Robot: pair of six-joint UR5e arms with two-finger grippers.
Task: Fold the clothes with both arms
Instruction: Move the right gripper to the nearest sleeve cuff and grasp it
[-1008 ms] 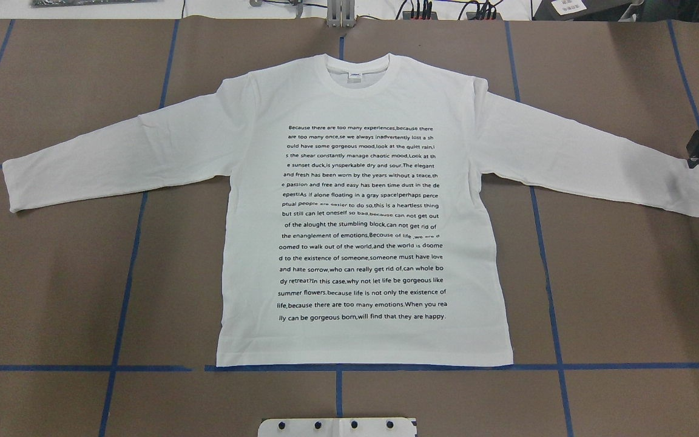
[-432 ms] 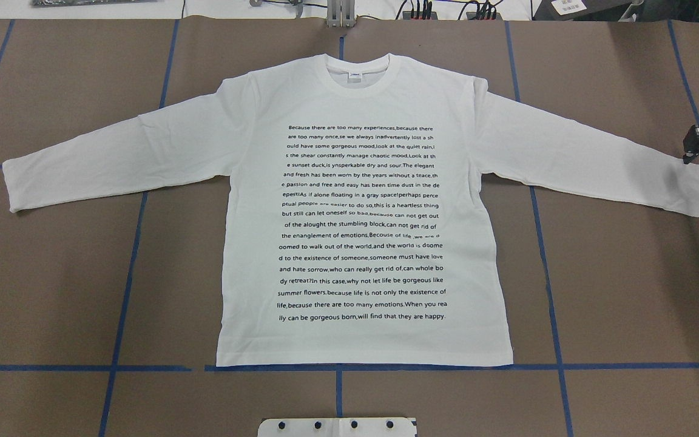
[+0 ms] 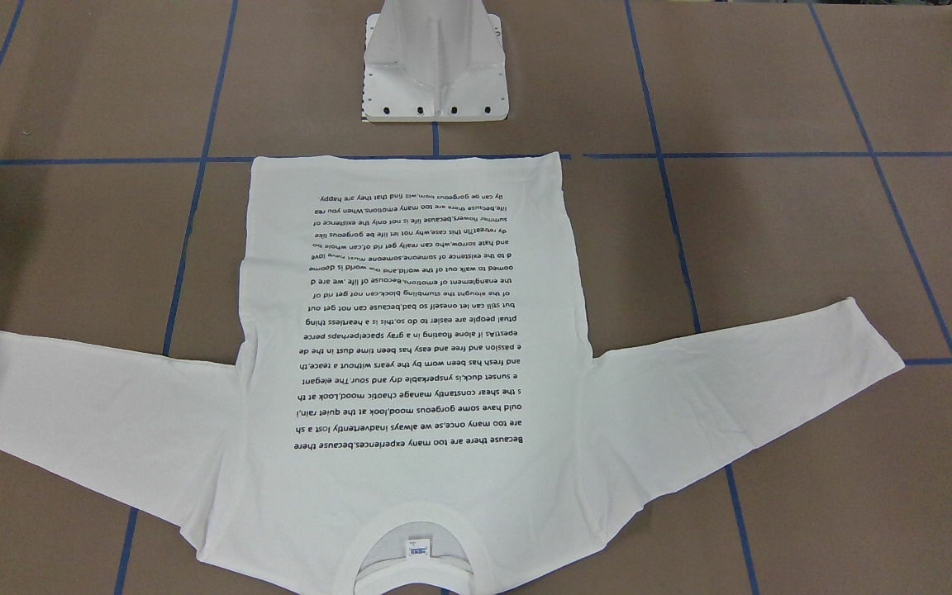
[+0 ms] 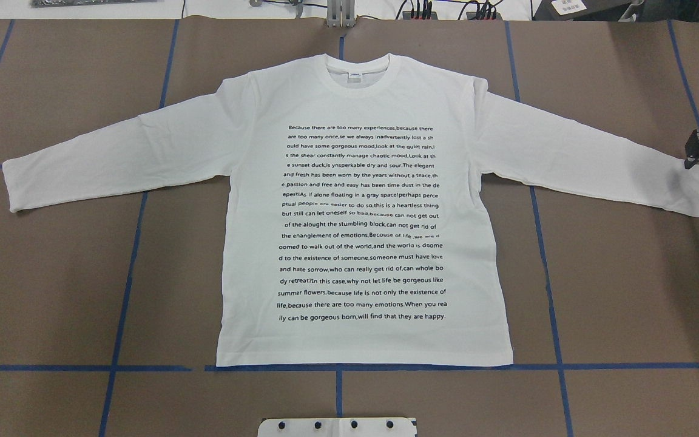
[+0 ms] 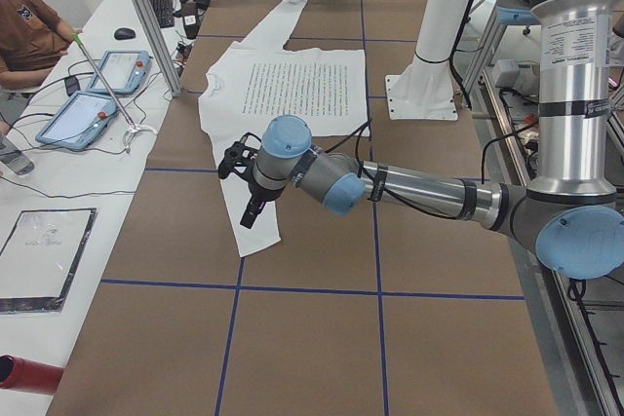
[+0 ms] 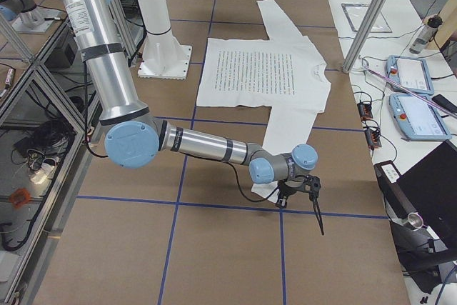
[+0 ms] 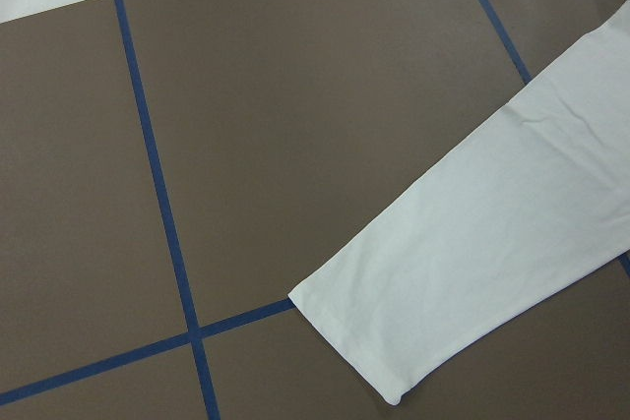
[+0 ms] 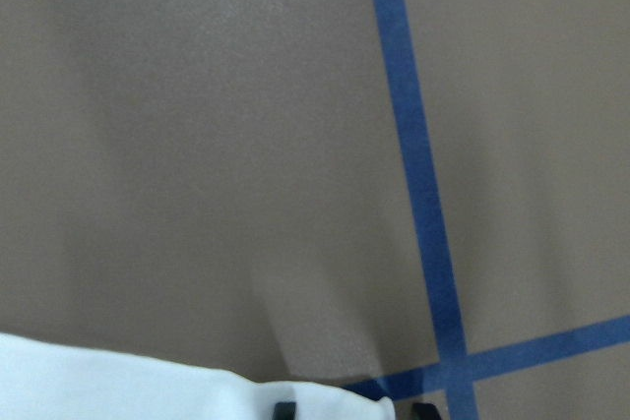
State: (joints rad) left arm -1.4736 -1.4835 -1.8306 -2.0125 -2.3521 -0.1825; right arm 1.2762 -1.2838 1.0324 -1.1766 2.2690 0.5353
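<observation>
The white long-sleeved T-shirt (image 4: 361,340) lies flat on the brown table, text side up, collar away from the robot and both sleeves spread out. My right gripper (image 4: 692,156) is at the right sleeve's cuff, at the table's right edge. In the right wrist view its fingertips (image 8: 285,408) stand apart, with the cuff (image 8: 148,386) between them, and it is half open and closing. My left gripper (image 5: 249,209) hangs over the left sleeve's cuff (image 7: 394,341). It shows only in the exterior left view, and it is open.
The white pedestal base (image 3: 435,74) stands just behind the shirt's hem. Blue tape lines (image 4: 125,273) cross the table. An operators' bench with tablets (image 5: 97,70) and cables runs along the far side.
My right gripper has closed slightly at the right cuff. The shirt has not moved.
</observation>
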